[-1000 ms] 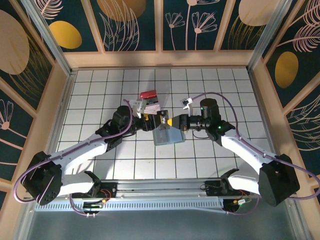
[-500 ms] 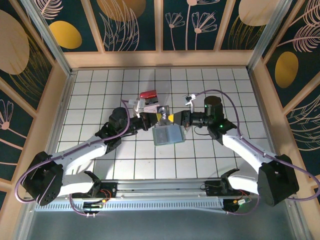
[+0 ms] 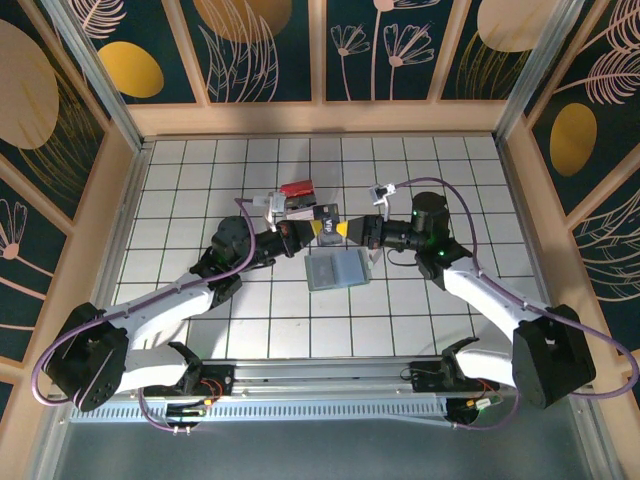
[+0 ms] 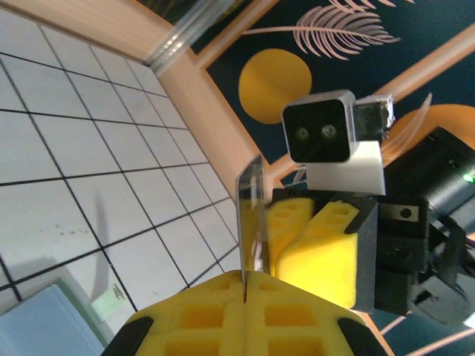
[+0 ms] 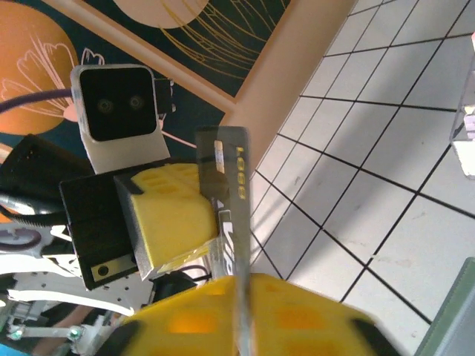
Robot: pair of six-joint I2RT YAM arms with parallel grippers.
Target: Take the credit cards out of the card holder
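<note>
While the left hand (image 4: 243, 297) pinches a card (image 4: 250, 215), the right hand's (image 5: 237, 297) hold is unclear.

Setting: robotics lab test cell. Evidence: white gridded tabletop (image 3: 180, 180) boxed in by a pale wooden frame (image 3: 320, 118). Printed leaf-and-circle backdrop panels (image 3: 260, 50) form the walls. Two white robot arms (image 3: 160, 300) are bolted to an aluminium rail (image 3: 320, 376) at the near edge. Camera module (image 4: 319, 132) mounted on a wrist.
</note>
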